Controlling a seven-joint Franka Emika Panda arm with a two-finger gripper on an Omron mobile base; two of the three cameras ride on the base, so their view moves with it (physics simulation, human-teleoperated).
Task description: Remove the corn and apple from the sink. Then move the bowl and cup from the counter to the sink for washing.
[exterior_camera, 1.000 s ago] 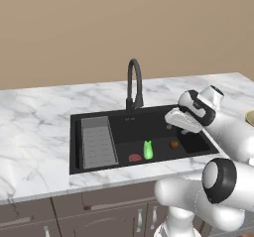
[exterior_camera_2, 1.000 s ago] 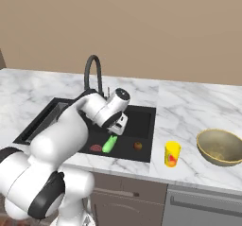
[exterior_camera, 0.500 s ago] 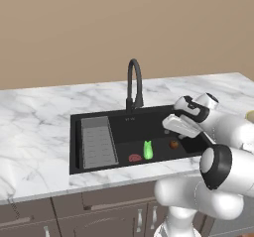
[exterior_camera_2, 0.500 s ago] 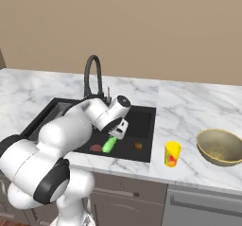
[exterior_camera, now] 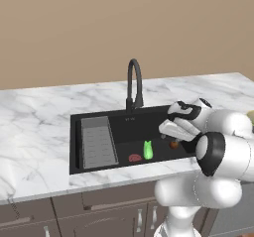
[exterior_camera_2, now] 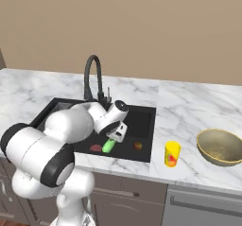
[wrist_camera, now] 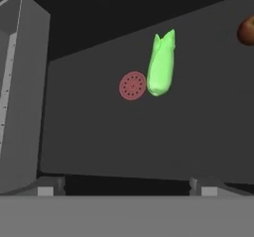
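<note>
The hand (wrist_camera: 126, 184) hangs wide open and empty over the sink (exterior_camera: 124, 127), above the corn (wrist_camera: 161, 66) on the basin floor. A flat reddish disc (wrist_camera: 132, 86) lies just beside the corn, and the apple (exterior_camera_2: 137, 146) sits apart. The cup (exterior_camera_2: 172, 154) and bowl (exterior_camera_2: 220, 147) stand on the tabletop (exterior_camera_2: 184, 104) beside the sink.

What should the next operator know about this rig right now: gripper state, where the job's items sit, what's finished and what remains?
Gripper: open, holding nothing, hanging over the black rectangular sink and looking down at its floor.
Small bright green corn cob in husk: on the sink floor, beside a flat reddish round item.
Tiny round brownish apple: also on the sink floor, apart from the corn.
Small yellow cup with a red mark and wide tan-yellow bowl: on the white marble counter, right of the sink.
Done: nothing yet.
Left: lift out corn and apple, then put bowl and cup into the sink.
</note>
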